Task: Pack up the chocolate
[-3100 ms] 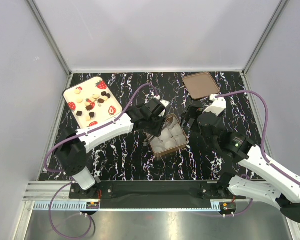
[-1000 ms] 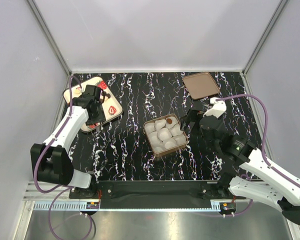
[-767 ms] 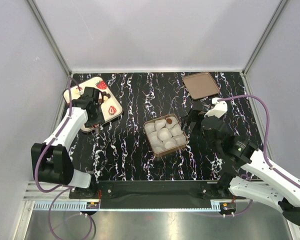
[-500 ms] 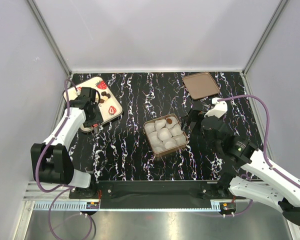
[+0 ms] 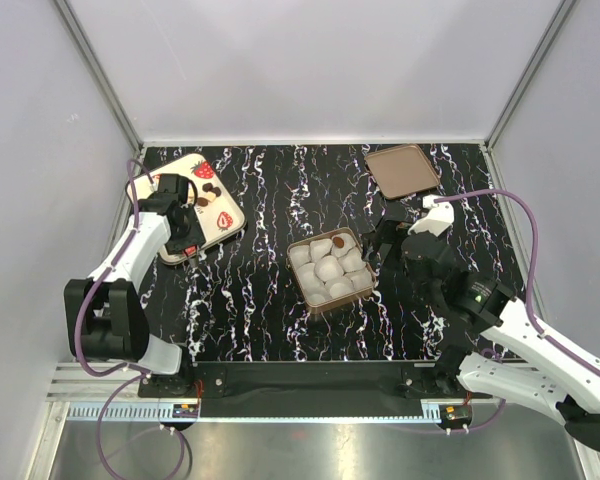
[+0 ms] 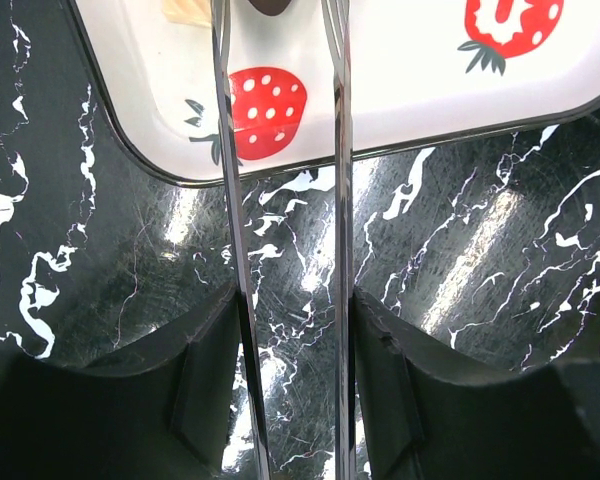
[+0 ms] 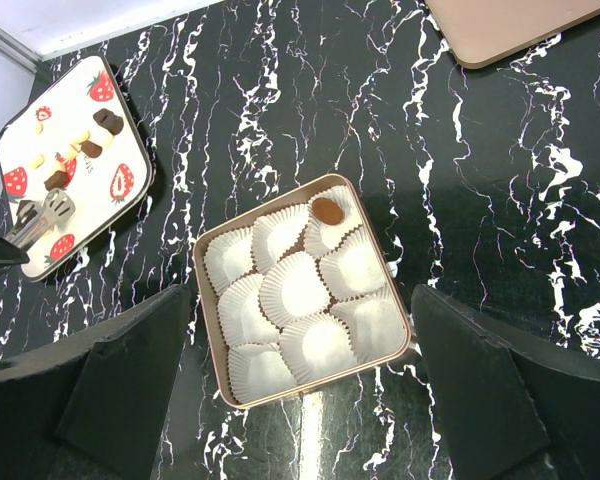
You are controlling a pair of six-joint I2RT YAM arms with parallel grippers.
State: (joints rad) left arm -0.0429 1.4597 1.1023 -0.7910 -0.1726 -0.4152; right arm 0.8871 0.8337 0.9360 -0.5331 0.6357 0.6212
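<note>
Seen from the top external camera, my left claw (image 5: 181, 224) hung over the near-left part of a white rectangular tray printed with red strawberries (image 5: 226, 214). The tray sat at the far left of the black, white-veined bench (image 5: 260, 320), and small dark brown and cream-white chocolates (image 5: 206, 192) lay loose on it. Mid-bench stood a square tan box lined with white paper cups (image 5: 347, 298), with one dark brown chocolate piece (image 5: 338, 241) in its far-right cup and my right claw (image 5: 378, 240) just beside it. A flat brown lid (image 5: 402, 170) lay well apart at the far right. Through my left wrist camera, the two thin metal blades (image 6: 230, 200) ran parallel with a gap between them, unclamped; a dark candy (image 6: 271, 6) sat between them at the top edge, touching neither. Through my right wrist camera, my fingers (image 7: 100, 400) were spread wide above the box, gripping nothing.
</note>
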